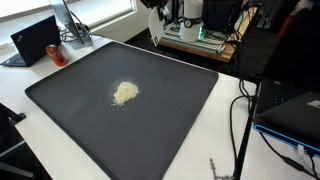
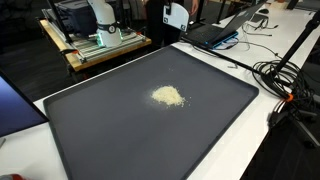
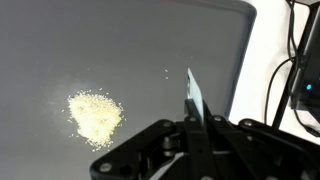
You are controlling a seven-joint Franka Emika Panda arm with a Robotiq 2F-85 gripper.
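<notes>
Black mat (image 1: 70, 115) nearest the lens filled most of both exterior views. Over its far part, the pincer (image 3: 190, 88) was nearly closed, fingertips pressed together with a thin white card between them. A pale grainy pile (image 1: 125, 93) lay near the mat's middle, well apart from the pincer.

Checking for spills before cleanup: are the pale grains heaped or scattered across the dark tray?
Heaped: the pale yellow grains form one compact pile on the dark grey flat tray, with only a few strays nearby.
</notes>
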